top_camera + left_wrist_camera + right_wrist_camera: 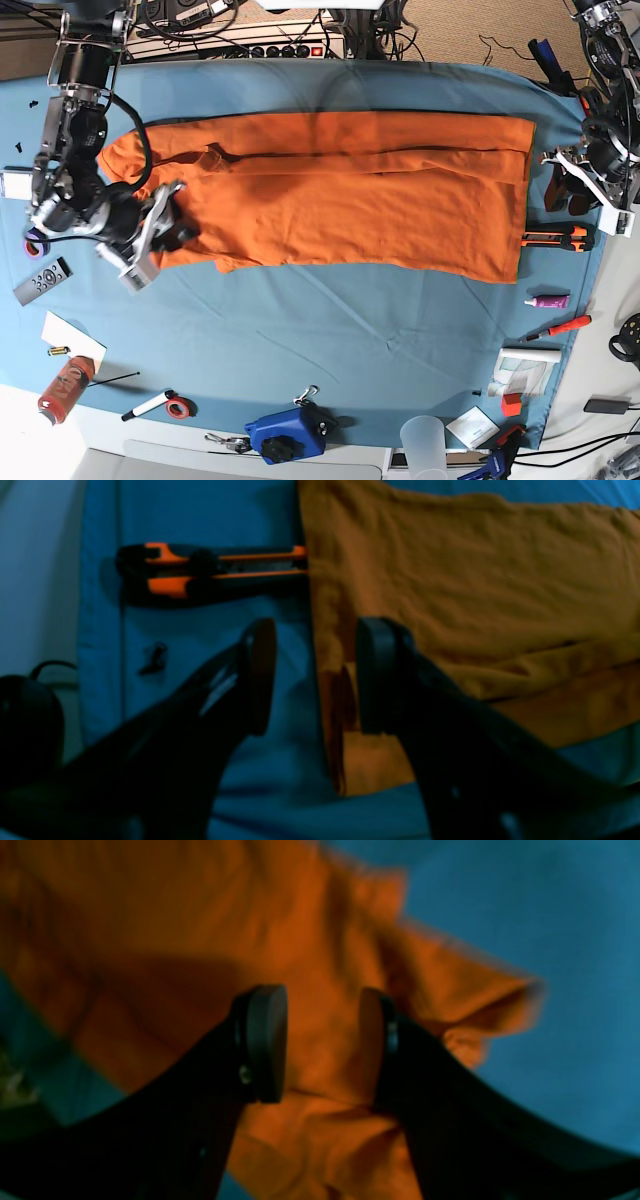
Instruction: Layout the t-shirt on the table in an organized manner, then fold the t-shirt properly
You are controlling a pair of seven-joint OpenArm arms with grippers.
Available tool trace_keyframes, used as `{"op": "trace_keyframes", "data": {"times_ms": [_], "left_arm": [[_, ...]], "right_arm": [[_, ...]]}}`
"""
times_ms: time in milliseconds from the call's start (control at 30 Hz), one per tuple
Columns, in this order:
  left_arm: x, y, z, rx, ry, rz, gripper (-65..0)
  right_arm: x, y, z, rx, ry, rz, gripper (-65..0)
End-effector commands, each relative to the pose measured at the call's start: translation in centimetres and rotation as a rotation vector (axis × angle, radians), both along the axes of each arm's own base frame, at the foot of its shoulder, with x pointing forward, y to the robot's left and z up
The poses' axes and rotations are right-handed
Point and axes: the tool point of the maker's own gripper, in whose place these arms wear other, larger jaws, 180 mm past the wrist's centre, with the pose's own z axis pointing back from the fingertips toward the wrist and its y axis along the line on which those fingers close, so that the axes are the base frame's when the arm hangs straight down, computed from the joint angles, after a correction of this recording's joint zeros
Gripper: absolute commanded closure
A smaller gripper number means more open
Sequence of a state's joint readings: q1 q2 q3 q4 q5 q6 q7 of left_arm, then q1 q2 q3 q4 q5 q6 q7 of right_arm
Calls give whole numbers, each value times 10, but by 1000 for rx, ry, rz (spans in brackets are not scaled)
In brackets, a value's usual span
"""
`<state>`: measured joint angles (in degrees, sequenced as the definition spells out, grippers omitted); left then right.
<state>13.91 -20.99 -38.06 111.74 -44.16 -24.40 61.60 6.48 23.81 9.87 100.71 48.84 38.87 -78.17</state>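
The right claw [322, 1045] stands spread above the sleeve end of the t-shirt [340, 190], its two pads apart with orange cloth showing in the gap between them and nothing pinched. In the base view it sits at the lower corner of that end, where the sleeve and the folded long edge meet. The left claw [315, 677] is also spread and empty, hanging just over the hem edge at the far end, one finger over the cloth and the other over bare blue worktop [330, 330].

The t-shirt lies stretched along the worktop as a long band, both long sides apparently folded in toward the middle, the hem squared off at one end and the collar and sleeve still a little rumpled at the other. The step in hand looks like the move from the lengthwise fold to the crosswise one.

To do it well, the right claw should come down on the doubled edge, not on a single layer, and catch every layer at the corner; the loose sleeve flap wants tucking flat first, or it will poke out of the finished fold. The left claw should take the hem corner cleanly, keeping clear of the orange utility knife [210, 570] that lies just beside the hem, touching or slightly under it.
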Motion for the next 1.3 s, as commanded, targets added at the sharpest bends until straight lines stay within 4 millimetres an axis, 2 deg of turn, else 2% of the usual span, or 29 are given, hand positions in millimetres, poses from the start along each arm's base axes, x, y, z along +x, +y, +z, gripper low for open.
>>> {"op": "trace_keyframes", "data": {"times_ms": [0,100,233,333,533,700,867,1000,1067,1167,1267], "left_arm": [[6,2,13,9,-49,-6,-270],[6,1,13,6,-48,-5,-270],[6,-1,12,-6,-50,-2,-270],[6,-2,12,-8,-51,-3,-270],[7,-2,13,-8,-57,-2,-270],[7,-2,13,-8,-58,-2,-270],[7,-2,13,-9,-58,-2,-270],[7,-2,14,-11,-66,-2,-270],[8,-2,16,-16,-74,-2,-270],[10,-4,18,-31,-89,-5,-270],[10,-5,19,-35,-90,-6,-270]], "right_arm": [[12,-3,26,28,-100,-17,-241],[19,-13,37,51,-155,-81,-241],[38,-52,25,5,-185,-288,-240],[51,-73,7,8,-149,-374,-240],[84,-88,-23,123,-35,-423,-240],[96,-100,-44,111,44,-451,-240],[97,-110,-47,61,32,-470,-240],[82,-110,-67,-7,114,-468,-238],[69,-102,-84,-44,177,-433,-168],[50,-88,-104,-102,274,-368,0],[47,-77,-101,-114,280,-324,0]]}}
